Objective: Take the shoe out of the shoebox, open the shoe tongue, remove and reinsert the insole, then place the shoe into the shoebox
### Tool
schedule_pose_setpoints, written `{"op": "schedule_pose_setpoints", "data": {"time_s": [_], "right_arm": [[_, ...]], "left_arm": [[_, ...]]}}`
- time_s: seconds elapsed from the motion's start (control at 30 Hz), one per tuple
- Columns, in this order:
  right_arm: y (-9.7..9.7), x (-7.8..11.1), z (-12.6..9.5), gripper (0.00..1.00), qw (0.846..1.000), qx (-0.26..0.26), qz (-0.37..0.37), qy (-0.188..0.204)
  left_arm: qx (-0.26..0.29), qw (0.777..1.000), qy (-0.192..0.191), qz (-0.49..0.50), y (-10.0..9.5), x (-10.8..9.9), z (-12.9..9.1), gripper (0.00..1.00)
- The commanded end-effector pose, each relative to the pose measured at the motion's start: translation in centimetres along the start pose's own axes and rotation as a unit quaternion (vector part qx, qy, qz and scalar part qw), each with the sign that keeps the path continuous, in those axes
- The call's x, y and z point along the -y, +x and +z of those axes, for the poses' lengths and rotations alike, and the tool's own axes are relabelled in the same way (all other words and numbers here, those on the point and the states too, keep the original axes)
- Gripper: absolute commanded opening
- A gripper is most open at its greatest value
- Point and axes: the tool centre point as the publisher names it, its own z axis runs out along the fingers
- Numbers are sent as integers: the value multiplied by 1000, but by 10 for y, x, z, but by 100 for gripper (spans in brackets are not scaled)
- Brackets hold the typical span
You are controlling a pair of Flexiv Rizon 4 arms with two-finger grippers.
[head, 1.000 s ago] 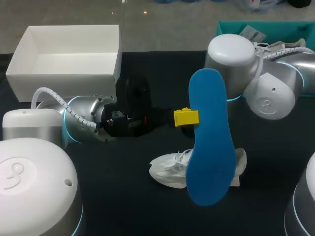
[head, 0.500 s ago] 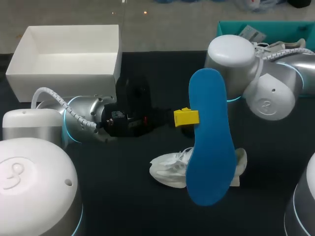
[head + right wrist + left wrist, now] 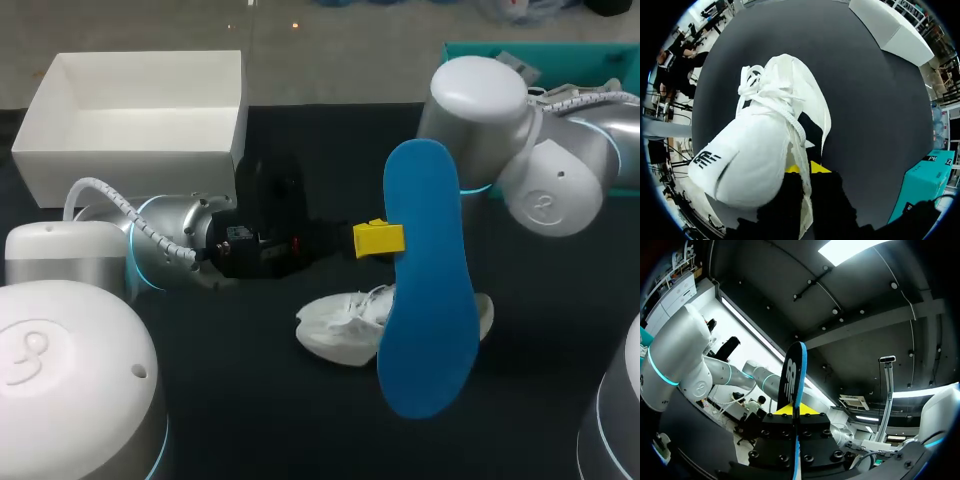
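Observation:
My left gripper (image 3: 378, 240) holds the blue insole (image 3: 428, 280) upright in the air over the middle of the table, shut on its edge. In the left wrist view the insole (image 3: 793, 375) stands edge-on between the fingers of that gripper (image 3: 794, 412). The white shoe (image 3: 335, 335) is being lifted just off the black table behind and below the insole, which hides part of it. My right arm (image 3: 540, 185) comes in from the back right; its gripper is hidden behind the insole there. The right wrist view shows that gripper (image 3: 805, 170) shut on the shoe's (image 3: 765, 145) side wall, laces and tongue ahead of it.
The open white shoebox (image 3: 140, 110) stands at the back left, beside my left arm (image 3: 170, 245). A teal box (image 3: 560, 55) sits at the back right behind the right arm. Bare black tabletop (image 3: 250, 420) lies in front of the shoe.
The right gripper has shut on the shoe's side. The shoe has shifted a little to the left and the right arm has moved slightly. The left arm and insole have kept still.

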Motion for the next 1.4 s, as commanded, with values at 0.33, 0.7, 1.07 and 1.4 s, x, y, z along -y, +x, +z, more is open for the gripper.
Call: {"op": "schedule_pose_setpoints", "data": {"time_s": [0.33, 0.7, 1.07, 1.4], "right_arm": [[-10, 0, -51, 0, 968, -125, 215, -45], [8, -30, -66, 0, 966, -59, 246, -42], [8, -30, -66, 0, 966, -59, 246, -42], [-1, -23, -66, 0, 917, -125, 379, -13]], "left_arm": [[7, 1000, 1, 0, 5, -1, 5, 0], [7, 1000, 1, 0, 5, -1, 5, 0], [7, 1000, 1, 0, 5, -1, 5, 0], [7, 1000, 1, 0, 5, -1, 5, 0]]}}
